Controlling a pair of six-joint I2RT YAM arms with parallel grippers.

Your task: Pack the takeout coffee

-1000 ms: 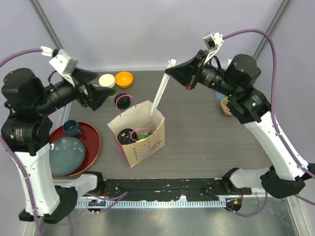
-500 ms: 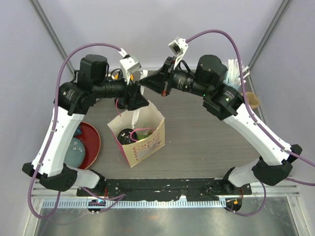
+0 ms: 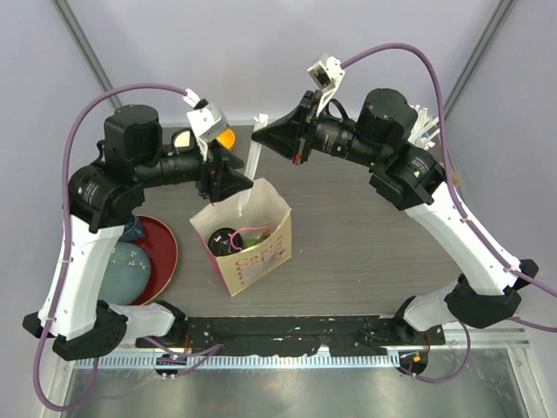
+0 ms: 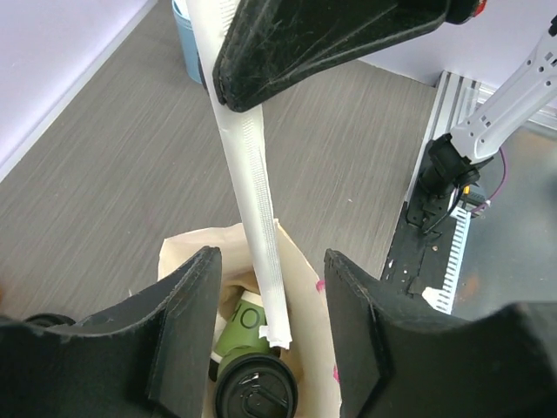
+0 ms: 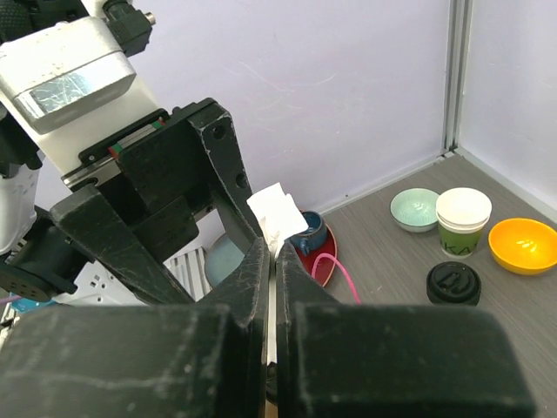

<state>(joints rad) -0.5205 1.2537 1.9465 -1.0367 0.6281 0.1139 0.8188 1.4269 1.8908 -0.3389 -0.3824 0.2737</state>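
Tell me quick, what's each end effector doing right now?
Left end effector: open, straddling the long white paper-wrapped straw.
Right end effector: shut on that straw.

Lidded green cup (image 4: 235, 331) in bag (image 3: 261, 252); second cup (image 5: 462, 225) stands lidless.

place: robot lab test cell | enclosure: plain lilac wall panels (image 3: 218, 52) on the far, left and right sides, grey metal posts (image 3: 83, 43) at the far corners | bench (image 3: 365, 235): grey wood-grain top | rig: two white-and-black arms (image 3: 470, 231) bolted to a black rail (image 3: 287, 329) at the near edge, purple cables (image 3: 392, 48) looping above
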